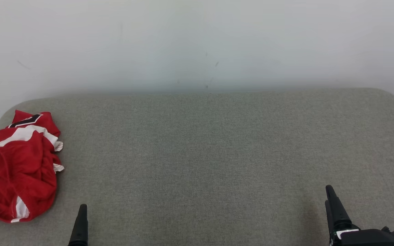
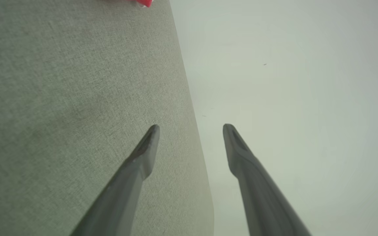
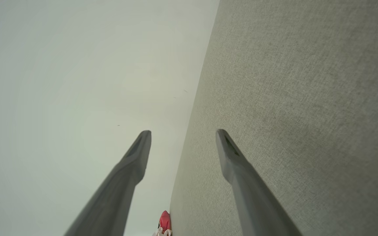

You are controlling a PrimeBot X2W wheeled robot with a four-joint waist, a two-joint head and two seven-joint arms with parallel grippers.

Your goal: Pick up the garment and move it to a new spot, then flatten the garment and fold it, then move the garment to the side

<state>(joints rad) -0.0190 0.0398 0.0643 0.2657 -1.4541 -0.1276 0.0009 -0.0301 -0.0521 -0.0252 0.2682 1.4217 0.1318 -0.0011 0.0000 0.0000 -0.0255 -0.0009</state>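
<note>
The garment [image 1: 17, 167] is a crumpled red jersey with white stripes and a dark marking, lying at the far left edge of the grey fabric surface [image 1: 204, 153]. My left gripper [image 1: 82, 218] rises at the lower left, just right of the garment and apart from it. The left wrist view shows my left gripper [image 2: 191, 126] open and empty, with a red scrap of the garment [image 2: 144, 2] at the top edge. My right gripper [image 1: 333, 205] sits at the lower right, far from the garment. My right gripper [image 3: 183, 131] is open and empty too, a bit of the garment [image 3: 165, 223] low between its fingers.
A pale wall [image 1: 197, 41] runs along the far edge of the grey surface, whose corners are rounded. The surface stretches wide from the garment across to the right side.
</note>
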